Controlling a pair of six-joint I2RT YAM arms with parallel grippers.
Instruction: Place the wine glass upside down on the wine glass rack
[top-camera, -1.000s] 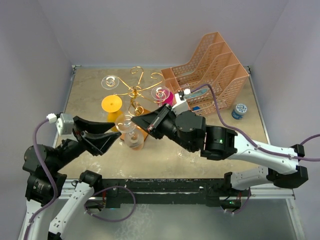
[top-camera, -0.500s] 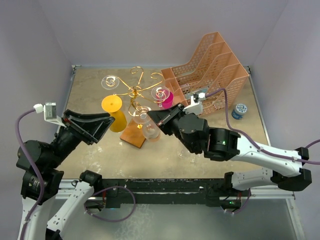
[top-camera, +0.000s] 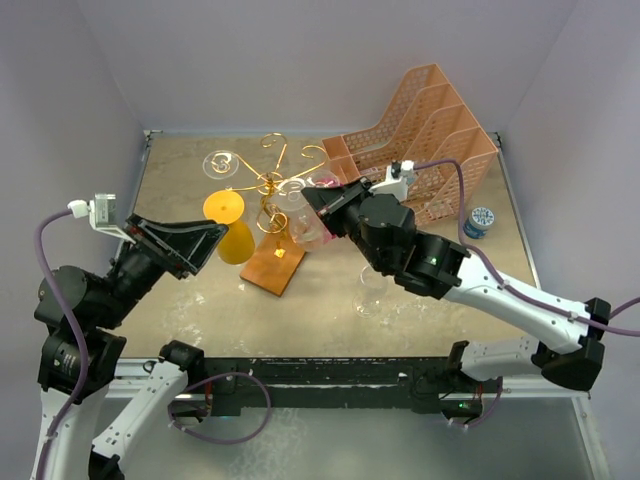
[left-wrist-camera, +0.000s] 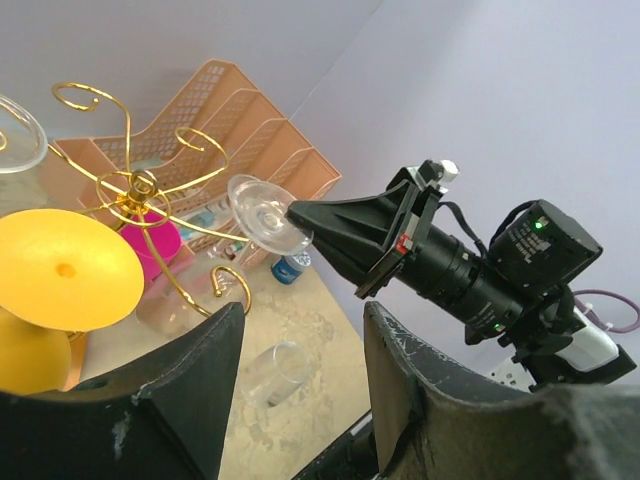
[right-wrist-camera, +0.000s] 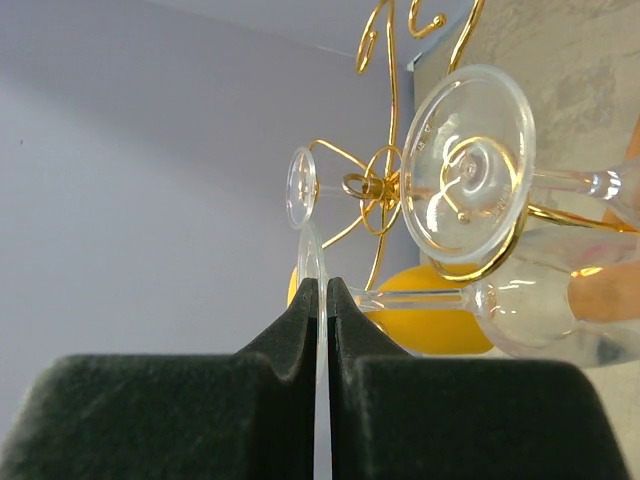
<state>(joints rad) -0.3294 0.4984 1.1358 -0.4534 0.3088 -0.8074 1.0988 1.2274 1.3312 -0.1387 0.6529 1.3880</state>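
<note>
My right gripper (top-camera: 312, 203) is shut on the flat foot of a clear wine glass (top-camera: 306, 234). It holds the glass foot-up and bowl-down, beside the gold wire rack (top-camera: 270, 181) and above the rack's copper-brown base (top-camera: 272, 264). In the right wrist view the pads (right-wrist-camera: 300, 325) pinch the foot (right-wrist-camera: 318, 250) edge-on, and the stem (right-wrist-camera: 420, 295) runs right to the bowl. The foot of another clear glass (right-wrist-camera: 465, 165) sits in a rack arm close by. My left gripper (top-camera: 205, 240) is open and empty, left of the rack. It sees the held glass's foot (left-wrist-camera: 265, 215).
A yellow glass (top-camera: 228, 215), a clear glass (top-camera: 220, 163) and a pink glass (left-wrist-camera: 150, 240) hang on the rack. A clear tumbler (top-camera: 372, 290) stands on the table in front. A peach mesh organiser (top-camera: 420, 140) stands at the back right, with a small blue-capped bottle (top-camera: 480, 222) beside it.
My right gripper has carried the clear wine glass back, from over the base's front to the rack's arms. My left gripper has drawn back to the left.
</note>
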